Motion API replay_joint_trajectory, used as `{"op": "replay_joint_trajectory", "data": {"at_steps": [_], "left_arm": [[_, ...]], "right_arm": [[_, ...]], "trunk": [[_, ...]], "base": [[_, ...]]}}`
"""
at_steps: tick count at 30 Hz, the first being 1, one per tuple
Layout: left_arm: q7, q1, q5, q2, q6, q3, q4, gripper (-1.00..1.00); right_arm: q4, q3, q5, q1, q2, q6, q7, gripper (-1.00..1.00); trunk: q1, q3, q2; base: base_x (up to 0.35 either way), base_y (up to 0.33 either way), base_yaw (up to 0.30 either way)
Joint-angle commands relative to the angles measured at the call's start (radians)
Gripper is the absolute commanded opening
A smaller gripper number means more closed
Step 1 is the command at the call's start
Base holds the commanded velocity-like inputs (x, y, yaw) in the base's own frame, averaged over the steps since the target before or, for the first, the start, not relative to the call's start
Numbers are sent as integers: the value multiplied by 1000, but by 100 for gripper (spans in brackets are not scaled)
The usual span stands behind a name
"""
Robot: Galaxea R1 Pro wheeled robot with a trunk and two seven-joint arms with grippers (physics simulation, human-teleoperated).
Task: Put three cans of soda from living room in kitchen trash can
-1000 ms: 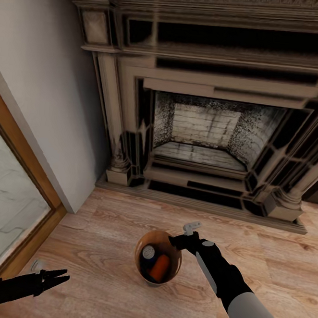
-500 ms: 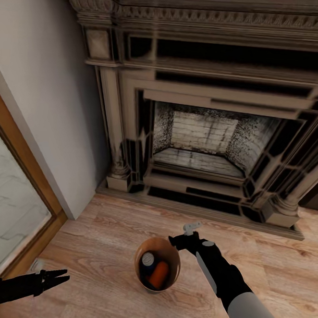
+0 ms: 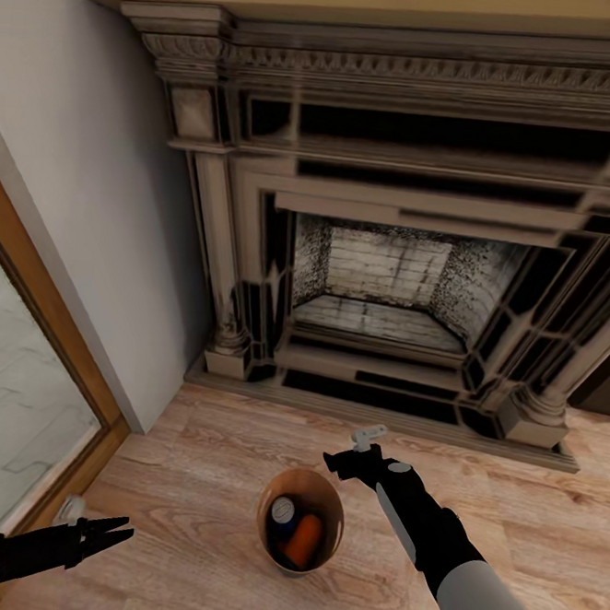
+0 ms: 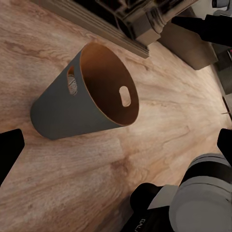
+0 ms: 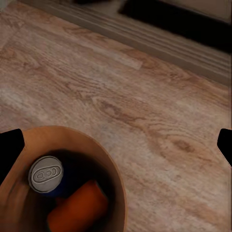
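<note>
The tash can (image 3: 300, 523) stands upright on the wood floor in front of the fireplace, pale grey outside (image 4: 72, 113) and orange-brown inside. In it I see a dark blue can of soda (image 3: 283, 509) with its silvery top up (image 5: 46, 174), and an orange can of soda (image 3: 303, 539) lying beside it (image 5: 77, 209). My right gripper (image 3: 333, 463) hovers open just above and beyond the bin's rim (image 5: 117, 191), holding nothing. My left gripper (image 3: 123, 531) is open and empty, low to the bin's left.
An ornate fireplace (image 3: 392, 257) fills the wall ahead, its base step (image 3: 370, 412) close behind the bin. A grey wall corner (image 3: 89, 231) and a wood-framed glass panel (image 3: 20, 391) lie at the left. Wood floor (image 3: 528, 509) spreads right of the bin.
The whole picture has slid downward, so the camera has moved. Both grippers keep their places in the view, and the bin now sits a little lower beneath the right gripper.
</note>
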Motion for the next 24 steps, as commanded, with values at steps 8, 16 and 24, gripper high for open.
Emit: {"op": "replay_joint_trajectory", "data": {"at_steps": [8, 16, 24], "left_arm": [[3, 0, 0, -1, 0, 0, 0, 100], [7, 0, -1, -3, 0, 0, 1, 100], [10, 0, -1, -4, 0, -1, 0, 100]], "right_arm": [[3, -1, 0, 0, 0, 0, -1, 100], [9, -3, -1, 1, 0, 0, -2, 100], [72, -3, -2, 3, -1, 0, -2, 100]], "trunk": [[-31, 38, 56], [-61, 77, 112], [-92, 115, 168]], "base": [[0, 0, 0], [0, 0, 0], [0, 0, -20]]}}
